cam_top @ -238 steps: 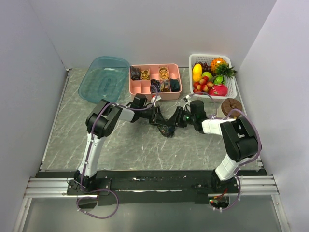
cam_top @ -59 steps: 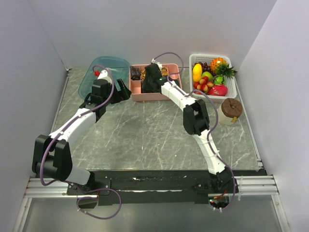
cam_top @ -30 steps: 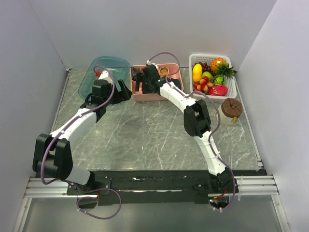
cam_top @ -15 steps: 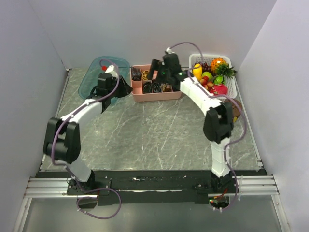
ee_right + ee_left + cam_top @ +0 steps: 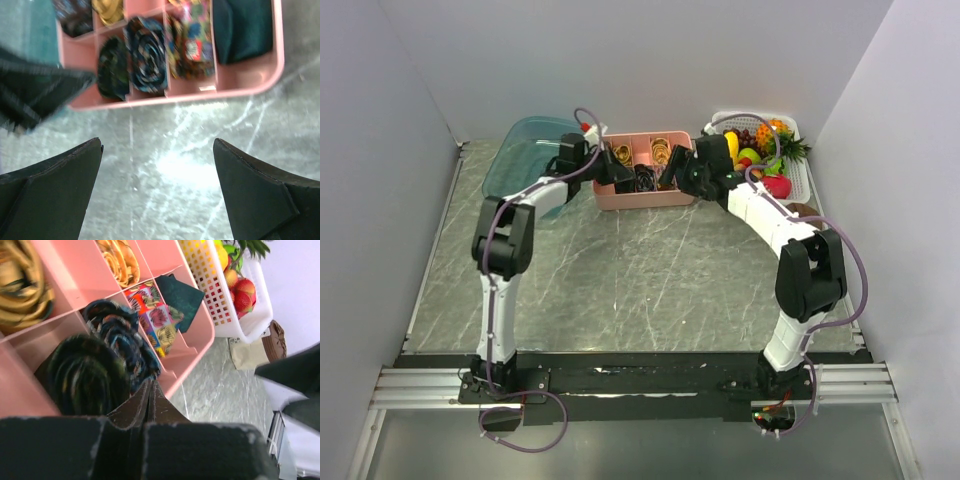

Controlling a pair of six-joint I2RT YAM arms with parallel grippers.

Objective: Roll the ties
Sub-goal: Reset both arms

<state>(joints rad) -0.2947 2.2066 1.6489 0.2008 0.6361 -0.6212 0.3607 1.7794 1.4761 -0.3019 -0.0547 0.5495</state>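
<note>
Grey marbled tabletop (image 5: 640, 290) under plain white walls; a teal tub (image 5: 525, 165) lies at the far left. Just right of it the left gripper (image 5: 151, 390) hangs over the left end of the pink tray (image 5: 640, 198); its fingers are pressed together, seemingly with nothing between them, though the seam is dim. Below it a dark coil (image 5: 85, 375) sits in a near compartment, and a blue-patterned coil (image 5: 125, 335) fills the next one to the right. The ties (image 5: 147, 55) all lie rolled or folded inside the tray: gold coils (image 5: 120, 260) in the far row; a bright printed tie (image 5: 192, 42) and a dark teal tie (image 5: 242, 30) toward the right end. The right gripper (image 5: 157, 144) hovers by the tray's front right, fingers spread wide, holding nothing. A white basket (image 5: 220, 300) of fruit stands furthest right.
</note>
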